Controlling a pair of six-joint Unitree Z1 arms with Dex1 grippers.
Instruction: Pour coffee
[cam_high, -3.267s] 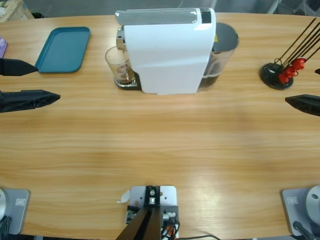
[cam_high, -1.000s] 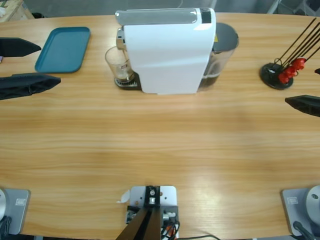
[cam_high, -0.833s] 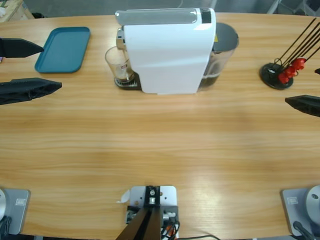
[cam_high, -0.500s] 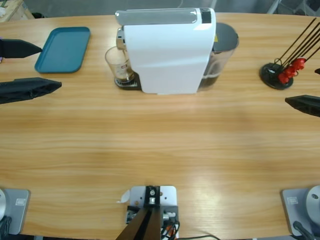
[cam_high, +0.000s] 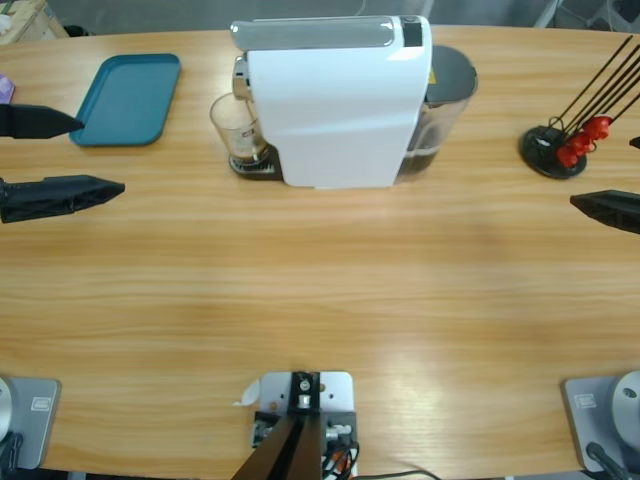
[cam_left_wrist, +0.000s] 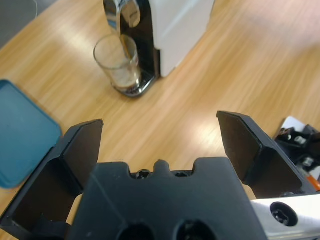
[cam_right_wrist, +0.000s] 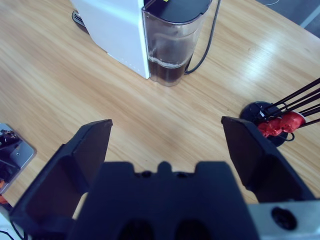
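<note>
Coffee (cam_high: 247, 156) sits as a shallow dark layer in the bottom of a clear glass (cam_high: 236, 130), which stands on the drip tray under the spout of a white coffee machine (cam_high: 335, 100) at the far side of the worktop (cam_high: 320, 290), seen from above. A teal tray (cam_high: 127, 98) lies left of the glass, well apart from it, and a black stand with black sticks (cam_high: 563, 145) and red pieces near their foot is off to the right. My left claw (cam_high: 65, 155) comes in from the left edge with its two black jaws spread wide, near the teal tray's edge and holding nothing; of my right claw only the two jaw tips show at the right edge. Along my left claw (cam_left_wrist: 159, 137), the jaws stand far apart over bare wood, and ahead the glass (cam_left_wrist: 118, 64) stands under the spout with pale foam over a little dark coffee (cam_left_wrist: 126, 80) inside; a corner of the teal tray (cam_left_wrist: 22, 130) shows at the left. Along my right claw (cam_right_wrist: 167, 145), the jaws are likewise wide and empty, looking at the machine's clear water tank (cam_right_wrist: 171, 42), its cable and the stand of sticks (cam_right_wrist: 272, 120)
</note>
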